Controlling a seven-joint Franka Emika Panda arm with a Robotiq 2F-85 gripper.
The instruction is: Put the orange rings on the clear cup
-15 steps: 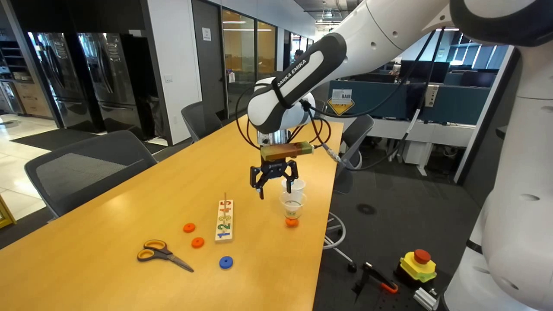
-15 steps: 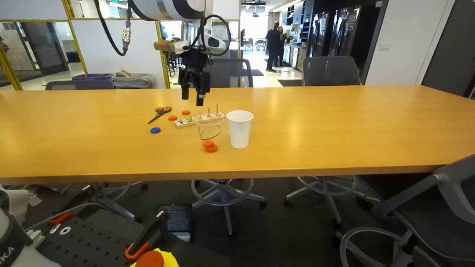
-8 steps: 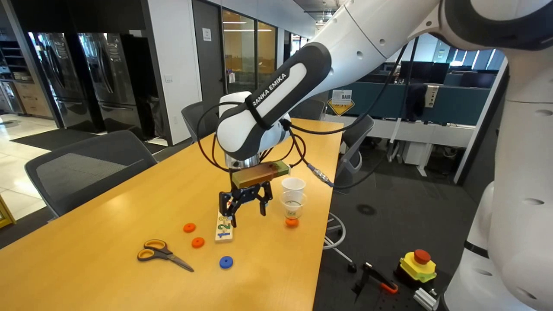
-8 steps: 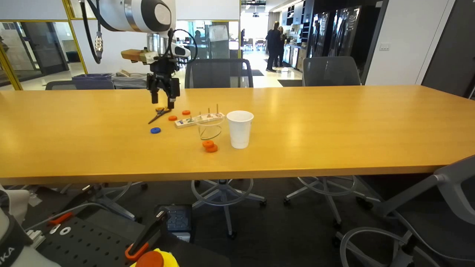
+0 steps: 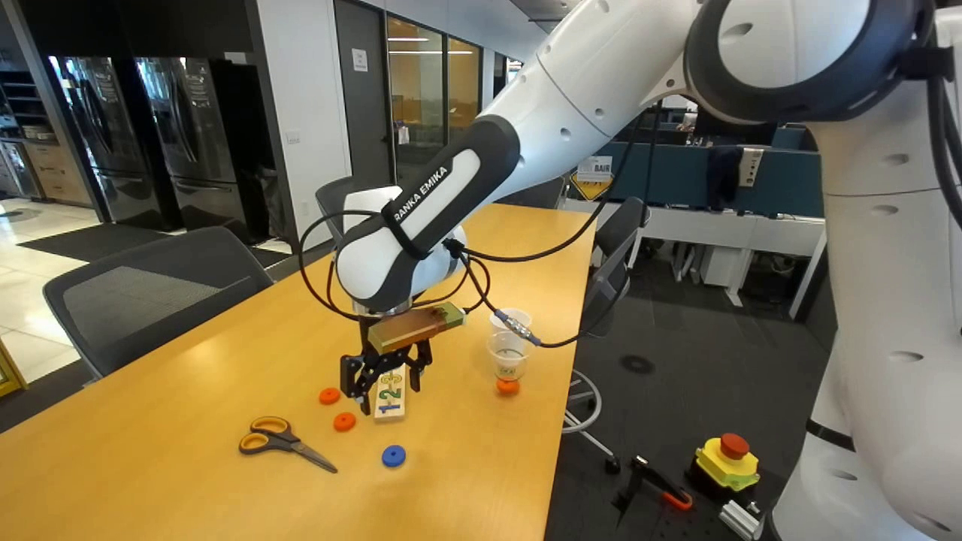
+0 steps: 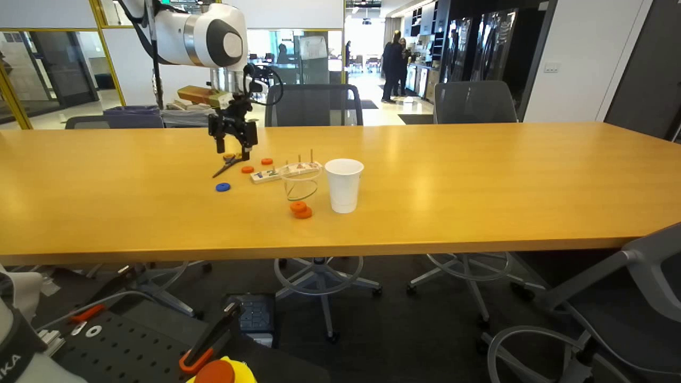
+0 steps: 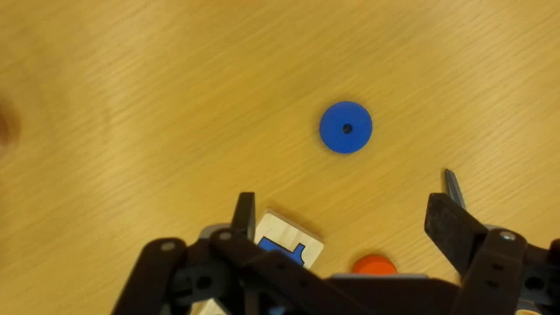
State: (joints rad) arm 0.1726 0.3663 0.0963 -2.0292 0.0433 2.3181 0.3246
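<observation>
Relative to the earlier frame, the gripper [image 5: 391, 400] is displaced toward eight o'clock in an exterior view, with the clear cup [image 5: 509, 359] at its two o'clock. Two orange rings [image 6: 299, 206] are seen at the cup's bottom, apparently inside; two loose rings [image 5: 344, 421] are left on the table [image 5: 458, 481] at eight and nine, so the task is judged half done. The arm [image 5: 552, 120] is extended from one o'clock, the gripper downturned, spread wide and unloaded.

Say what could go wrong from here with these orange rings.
Lowered onto the separate orange rings, the open gripper might strike the numbered peg board or scissors flanking them. The overlapping orange rings lie inside the clear cup, so reaching there could tip it. A slightly off release might land in the neighbouring white cup.
</observation>
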